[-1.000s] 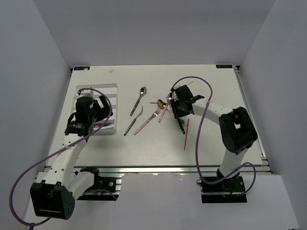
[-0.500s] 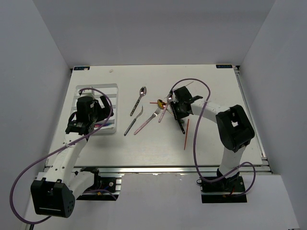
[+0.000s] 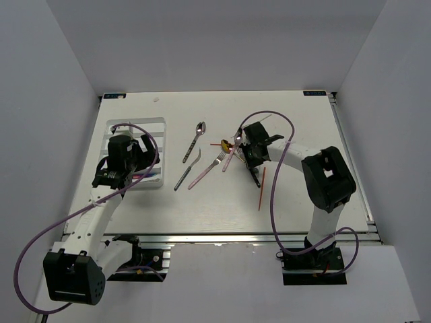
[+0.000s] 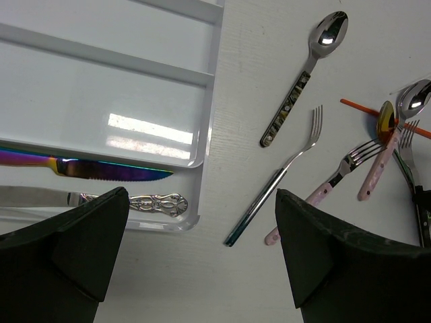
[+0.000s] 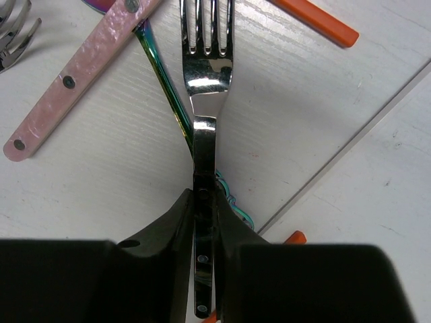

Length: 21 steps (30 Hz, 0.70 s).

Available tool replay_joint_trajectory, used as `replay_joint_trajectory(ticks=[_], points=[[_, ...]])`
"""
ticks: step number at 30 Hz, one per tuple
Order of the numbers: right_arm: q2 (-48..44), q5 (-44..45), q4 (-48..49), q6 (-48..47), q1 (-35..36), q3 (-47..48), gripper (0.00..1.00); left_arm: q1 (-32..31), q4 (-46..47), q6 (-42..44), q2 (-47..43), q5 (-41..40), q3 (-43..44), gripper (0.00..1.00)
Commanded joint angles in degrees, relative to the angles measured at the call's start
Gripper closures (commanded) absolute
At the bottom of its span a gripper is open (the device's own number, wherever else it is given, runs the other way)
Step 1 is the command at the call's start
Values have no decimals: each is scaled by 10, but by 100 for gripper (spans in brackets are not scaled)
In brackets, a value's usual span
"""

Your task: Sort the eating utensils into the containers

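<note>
1. The right jaws are closed on the dark riveted handle of a silver fork. It lies flat on the desk with its tines pointing straight ahead of the jaws. The pinch sits on the front part of the handle, but the tine end may still droop or swivel once the fork is lifted.
2. An iridescent utensil crosses under the fork just ahead of the jaws and runs on beneath them. If a fingertip has caught it as well, it could be dragged along or come up with the fork.
3. A pink handle lies ahead and to the left of the jaws, and an orange stick lies ahead and to the right. A sideways sweep instead of a straight lift could scatter them.
4. The left jaws stand wide open, holding nothing, over the white tray. A rainbow knife and a silver ornate handle lie in the compartments below them.
5. The tray is well apart from the right jaws. A weak pinch might therefore drop the fork on the way, and the two arms could crowd each other at the tray.
</note>
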Motion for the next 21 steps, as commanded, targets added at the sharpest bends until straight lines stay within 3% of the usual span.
replay_joint_trajectory(ticks=[1,3,6,11,16,21], points=[[-3,2,6,-1,-2,9,95,-2,-1,6,-4,17,2,2],[-23,1,9,10,-2,7,100,-3,6,1,-4,35,7,2],[-68,-20,11,37,1,5,100,-3,36,-18,-4,130,11,2],[-153,-89,44,92,20,-13,100,-23,216,-179,-16,269,-39,2],[-200,-176,73,138,72,-9,100,-142,339,-263,5,231,-46,2],[-220,-210,99,171,116,12,100,-195,332,-270,56,203,-15,2]])
